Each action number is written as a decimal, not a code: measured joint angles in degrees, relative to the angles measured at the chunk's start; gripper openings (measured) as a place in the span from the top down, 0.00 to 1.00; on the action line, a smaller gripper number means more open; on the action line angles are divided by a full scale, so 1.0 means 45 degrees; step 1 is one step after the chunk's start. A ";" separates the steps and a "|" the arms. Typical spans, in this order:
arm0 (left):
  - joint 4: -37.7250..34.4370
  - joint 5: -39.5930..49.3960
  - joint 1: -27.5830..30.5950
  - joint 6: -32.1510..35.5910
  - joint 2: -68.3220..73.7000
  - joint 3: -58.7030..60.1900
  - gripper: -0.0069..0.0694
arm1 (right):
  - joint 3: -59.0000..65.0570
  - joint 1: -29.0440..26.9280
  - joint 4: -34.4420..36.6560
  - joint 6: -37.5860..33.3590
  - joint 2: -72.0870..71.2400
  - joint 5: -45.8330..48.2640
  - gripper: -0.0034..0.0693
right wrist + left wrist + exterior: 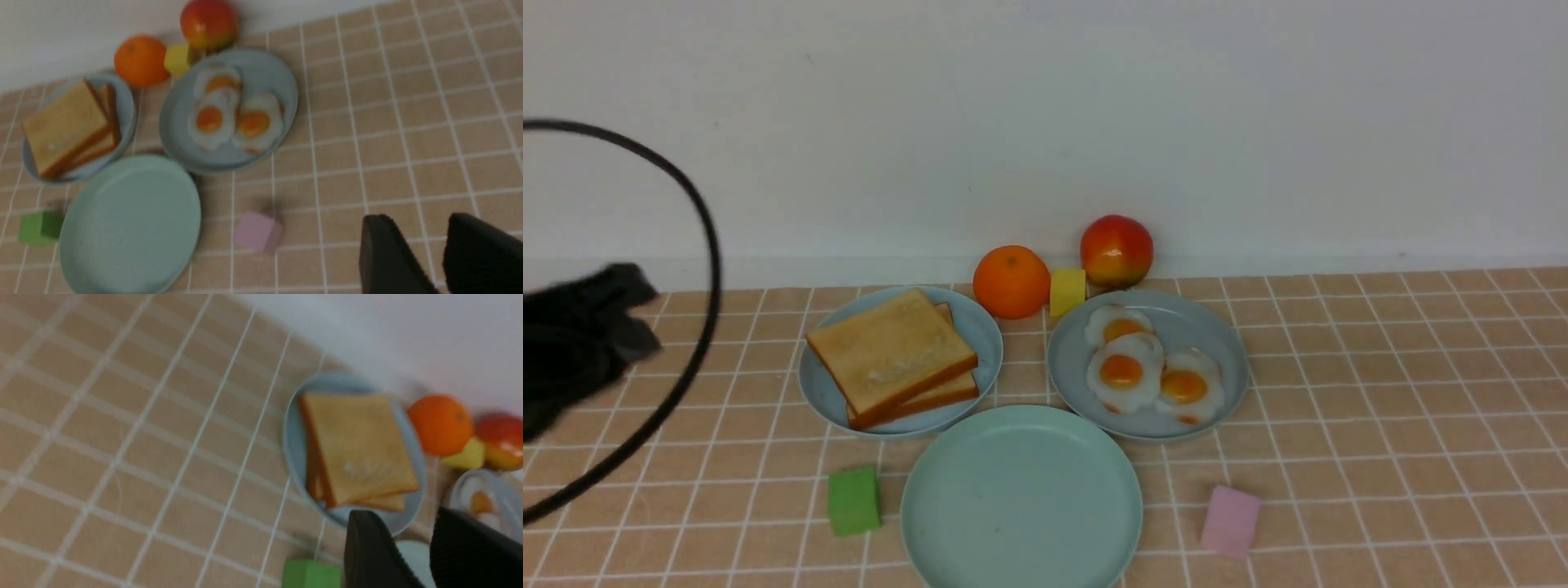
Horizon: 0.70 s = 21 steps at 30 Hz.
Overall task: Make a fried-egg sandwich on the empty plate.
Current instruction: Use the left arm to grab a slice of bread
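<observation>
Fried-egg sandwich is just parts right now: two toast slices are stacked on the light blue plate, ahead of the left hand. The top slice sits skewed over the lower one, so its edges overhang a bit, which I reckon gives fingers something to pinch.

Both hands have their fingers apart with nothing between them, which makes sense if no piece has been picked yet. The right hand is out past the pink block, on the fried eggs' side of the table, so I'd guess it gets egg duty (they overlap, so grabbing just one could be fiddly).

The mint-green plate is bare and lies between the two hands, probably so either can reach it. My bet is bread first with the left hand, though it might drag both slices along.
</observation>
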 joint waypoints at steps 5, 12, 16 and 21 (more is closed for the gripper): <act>-0.1843 0.0891 0.0000 0.0747 0.2742 -0.1189 0.60 | 0.0290 0.0000 0.2305 -0.2610 0.0554 0.1000 0.62; -0.2475 0.2498 0.0000 0.2278 0.6050 -0.4195 0.60 | 0.0892 0.0000 0.5660 -0.6473 0.0568 0.1484 0.62; -0.2510 0.2979 0.0000 0.2714 0.8261 -0.6016 0.57 | 0.0940 0.0000 0.6838 -0.7875 0.0571 0.2112 0.62; -0.2583 0.3188 0.0000 0.2781 0.9864 -0.7223 0.49 | 0.0957 0.0000 0.7108 -0.8145 0.0571 0.2352 0.62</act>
